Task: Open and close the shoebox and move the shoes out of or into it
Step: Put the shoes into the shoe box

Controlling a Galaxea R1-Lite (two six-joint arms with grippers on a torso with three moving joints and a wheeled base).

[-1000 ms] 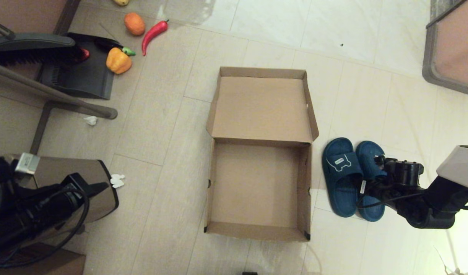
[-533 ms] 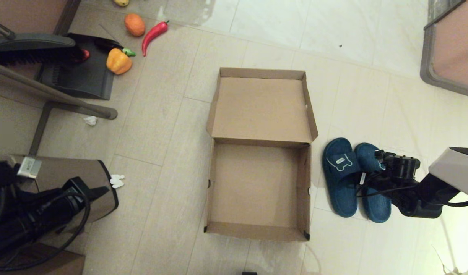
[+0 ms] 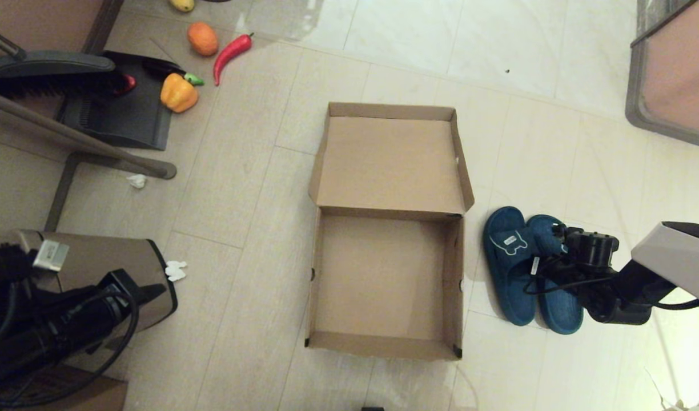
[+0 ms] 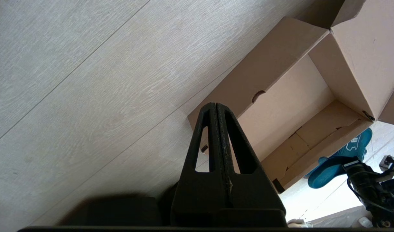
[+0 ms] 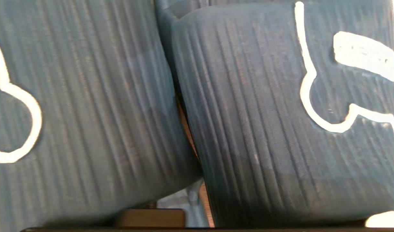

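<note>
Floor's clear around the open shoebox (image 3: 384,279); right gripper (image 3: 546,251) down on shoes (image 3: 512,268), grip hidden; left gripper (image 4: 216,111) closed, parked.

Over the last second the right gripper (image 3: 546,251) has slid toward the shoebox (image 3: 386,342), onto the straps of the shoes (image 3: 512,285). The outer shoe has shifted with it, its heel end now lying slightly farther from the box than before.
</note>
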